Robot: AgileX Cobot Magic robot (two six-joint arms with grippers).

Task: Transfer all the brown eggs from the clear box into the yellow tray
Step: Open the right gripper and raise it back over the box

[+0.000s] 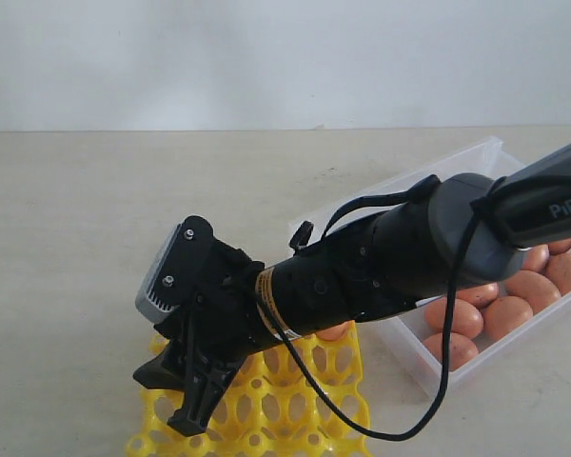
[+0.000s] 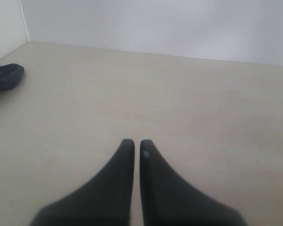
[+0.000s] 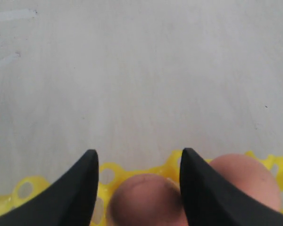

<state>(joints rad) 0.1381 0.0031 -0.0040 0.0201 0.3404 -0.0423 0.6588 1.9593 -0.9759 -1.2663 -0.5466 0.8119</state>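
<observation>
- Right gripper (image 1: 186,390) hangs low over the left edge of the yellow tray (image 1: 295,400), its arm reaching across from the clear box (image 1: 476,157).
- From its wrist camera, the right gripper (image 3: 139,151) has its jaws closed on one brown egg (image 3: 144,197) sitting low between them. Yellow shows in a gap between the egg and one finger, but to me the egg looks still pinched rather than let go.
- A second egg (image 3: 247,181) sits in the tray (image 3: 23,190) just beside the first, half hidden behind the other finger.
- In the wide view I can make out only one egg in the tray (image 1: 335,331), peeking out under the arm. The arm hides the rest of the tray's far side.
- Left gripper (image 2: 137,143) idles over the bare table (image 2: 179,94), tips pressed nearly together with nothing between them.
- Plenty of brown eggs (image 1: 476,319) lie in the clear box, clustered at its right end. I count roughly eight, with more perhaps behind the arm.
- My read: an early stage, a few eggs delivered and most of the batch waiting to be moved.
</observation>
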